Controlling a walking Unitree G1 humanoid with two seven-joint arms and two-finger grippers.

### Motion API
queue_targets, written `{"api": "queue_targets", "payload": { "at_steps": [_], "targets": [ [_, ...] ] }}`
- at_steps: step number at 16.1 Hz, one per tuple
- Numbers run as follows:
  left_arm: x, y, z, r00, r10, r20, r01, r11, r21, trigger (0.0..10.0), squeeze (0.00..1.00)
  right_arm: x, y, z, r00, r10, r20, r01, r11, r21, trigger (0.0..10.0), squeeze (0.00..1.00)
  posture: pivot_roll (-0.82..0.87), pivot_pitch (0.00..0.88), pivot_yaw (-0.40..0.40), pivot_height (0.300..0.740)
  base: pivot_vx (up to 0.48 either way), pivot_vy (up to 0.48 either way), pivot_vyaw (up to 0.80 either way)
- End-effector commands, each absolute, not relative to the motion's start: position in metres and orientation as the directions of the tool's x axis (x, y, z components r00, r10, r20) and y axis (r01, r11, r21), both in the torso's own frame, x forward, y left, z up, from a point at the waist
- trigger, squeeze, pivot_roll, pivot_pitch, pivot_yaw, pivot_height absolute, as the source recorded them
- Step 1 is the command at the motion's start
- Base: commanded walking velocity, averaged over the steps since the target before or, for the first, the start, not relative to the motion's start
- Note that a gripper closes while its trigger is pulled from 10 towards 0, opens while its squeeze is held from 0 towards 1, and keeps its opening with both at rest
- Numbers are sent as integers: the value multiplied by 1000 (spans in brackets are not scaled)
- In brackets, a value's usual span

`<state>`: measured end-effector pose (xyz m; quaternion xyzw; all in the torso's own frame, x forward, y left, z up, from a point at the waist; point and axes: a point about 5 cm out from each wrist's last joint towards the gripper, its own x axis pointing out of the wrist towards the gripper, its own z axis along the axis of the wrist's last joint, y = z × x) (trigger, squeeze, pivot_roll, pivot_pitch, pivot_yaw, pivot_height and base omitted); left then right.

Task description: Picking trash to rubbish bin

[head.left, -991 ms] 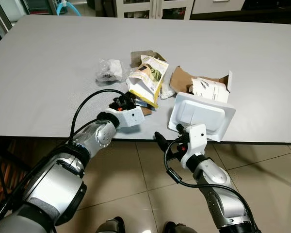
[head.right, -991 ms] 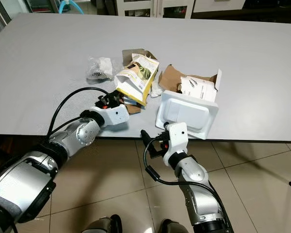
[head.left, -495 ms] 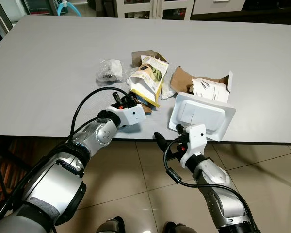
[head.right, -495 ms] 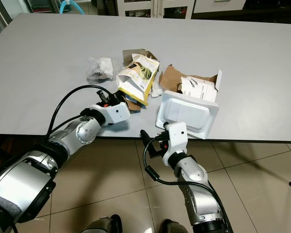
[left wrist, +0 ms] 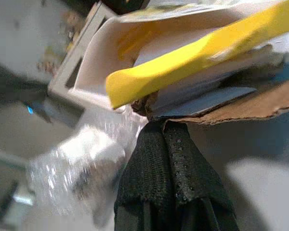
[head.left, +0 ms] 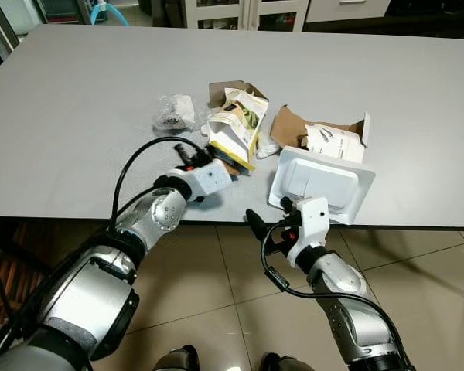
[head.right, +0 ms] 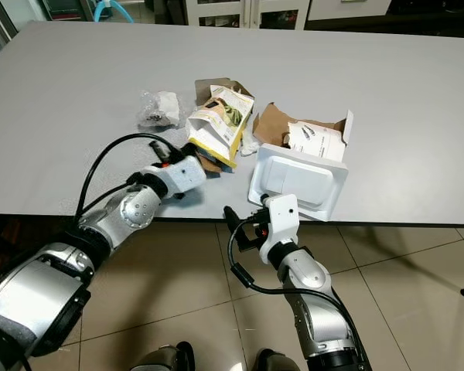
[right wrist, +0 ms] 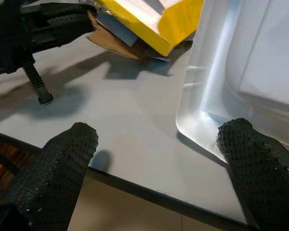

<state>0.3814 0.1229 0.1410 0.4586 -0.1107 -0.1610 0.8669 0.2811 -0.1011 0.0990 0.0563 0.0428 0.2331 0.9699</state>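
Observation:
A heap of trash lies on the grey table (head.left: 77,85): a yellow-and-white snack bag (head.left: 238,124), brown cardboard pieces (head.left: 288,124), a white carton (head.left: 336,141), a crumpled clear wrapper (head.left: 175,112) and a white plastic tray (head.left: 322,182) that lies just inside the front edge. My left gripper (head.left: 203,157) is low over the table with its shut tips against the brown cardboard (left wrist: 241,103) under the yellow bag (left wrist: 192,57). My right gripper (right wrist: 159,159) is open just above the table edge, its fingers on either side of the tray's corner (right wrist: 202,120).
Beige floor tiles (head.left: 216,294) lie below the table's front edge (head.left: 100,219). Cabinets (head.left: 247,11) stand past the far end. The wrapper sits apart, to the left of the heap.
My left gripper has turned slightly in place, still close under the yellow bag. The right arm has stayed where it was.

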Motion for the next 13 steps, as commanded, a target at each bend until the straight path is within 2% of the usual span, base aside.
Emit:
{"api": "queue_targets", "payload": {
  "at_steps": [1,2,4,5,7,11,13],
  "targets": [
    [379,129,130,939,-343,3,212,587,781,10000,0,282,-102,98,891,450,-63,-440,889,128,10000,0,-86,156,10,740,0,0,0],
    [379,131,131,947,-321,11,213,653,727,10000,0,283,-102,98,891,450,-63,-440,889,127,10000,0,-84,155,10,740,0,0,0],
    [378,132,132,947,-320,21,228,719,656,10000,0,284,-102,98,890,452,-63,-442,888,127,10000,0,-78,152,11,740,0,0,0],
    [378,133,135,942,-334,40,249,774,582,10000,0,285,-101,98,889,454,-63,-445,887,127,10000,0,-75,147,12,740,0,0,0],
    [378,132,148,910,-403,94,319,828,461,10000,0,287,-100,99,886,459,-60,-450,884,126,10000,0,-64,139,10,740,0,0,0],
    [372,133,169,817,-562,126,465,773,431,10000,0,292,-98,100,881,470,-54,-462,879,121,10000,0,-41,119,12,740,0,0,0],
    [365,135,190,730,-662,171,549,716,431,10000,0,298,-95,103,877,480,-40,-472,873,119,10000,0,-27,96,14,740,0,0,0]
  ]
}}
